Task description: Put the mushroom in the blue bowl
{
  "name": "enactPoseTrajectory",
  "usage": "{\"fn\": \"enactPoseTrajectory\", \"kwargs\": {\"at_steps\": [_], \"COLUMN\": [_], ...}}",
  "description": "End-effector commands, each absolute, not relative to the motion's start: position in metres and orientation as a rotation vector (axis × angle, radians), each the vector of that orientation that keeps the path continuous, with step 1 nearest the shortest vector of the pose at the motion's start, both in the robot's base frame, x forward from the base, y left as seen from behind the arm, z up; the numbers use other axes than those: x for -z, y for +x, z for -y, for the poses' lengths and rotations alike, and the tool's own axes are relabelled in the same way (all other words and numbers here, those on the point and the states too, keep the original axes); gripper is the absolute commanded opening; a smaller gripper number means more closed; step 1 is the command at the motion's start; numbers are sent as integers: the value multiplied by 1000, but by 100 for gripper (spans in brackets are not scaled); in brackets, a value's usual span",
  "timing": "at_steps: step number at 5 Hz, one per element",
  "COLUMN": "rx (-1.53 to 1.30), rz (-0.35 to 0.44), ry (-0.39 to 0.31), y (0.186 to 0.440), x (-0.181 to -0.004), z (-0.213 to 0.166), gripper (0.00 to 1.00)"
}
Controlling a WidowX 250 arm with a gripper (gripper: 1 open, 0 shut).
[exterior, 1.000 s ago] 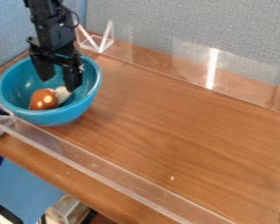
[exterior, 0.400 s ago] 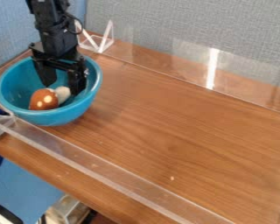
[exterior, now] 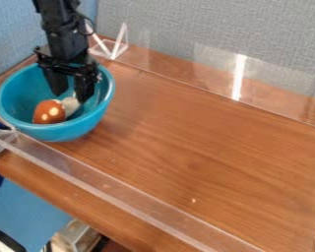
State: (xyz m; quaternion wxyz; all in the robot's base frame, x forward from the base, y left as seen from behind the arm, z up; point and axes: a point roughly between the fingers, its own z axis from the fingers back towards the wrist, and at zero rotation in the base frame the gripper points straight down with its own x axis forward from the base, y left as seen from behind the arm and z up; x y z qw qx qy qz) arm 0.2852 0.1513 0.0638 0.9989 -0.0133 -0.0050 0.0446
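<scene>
The blue bowl [exterior: 84,122] stands at the table's far left. The mushroom [exterior: 47,112] lies on its side inside it, orange-brown cap to the left and white stem to the right. My gripper [exterior: 70,89] hangs straight down over the bowl, its dark fingertips just above and right of the mushroom, at about rim height. The fingers stand closer together than before with nothing between them. A gap is still left between the tips. The mushroom lies free of the gripper.
The wooden table [exterior: 200,138] is fenced by low clear plastic walls, with a front wall [exterior: 114,192] and a taller panel at the back [exterior: 239,74]. A white triangular bracket [exterior: 114,44] sits behind the bowl.
The gripper's fingers have drawn in from their wide spread and the gripper has shifted slightly right over the bowl. The mushroom and bowl have not moved.
</scene>
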Motion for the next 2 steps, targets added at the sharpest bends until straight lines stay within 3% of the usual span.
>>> {"fn": "enactPoseTrajectory", "kwargs": {"at_steps": [1, 2], "rx": [-121, -140], "rz": [62, 65], "ry": [-7, -9], "y": [291, 293], "x": [-91, -103], "z": [-154, -149], "gripper": [100, 100]}}
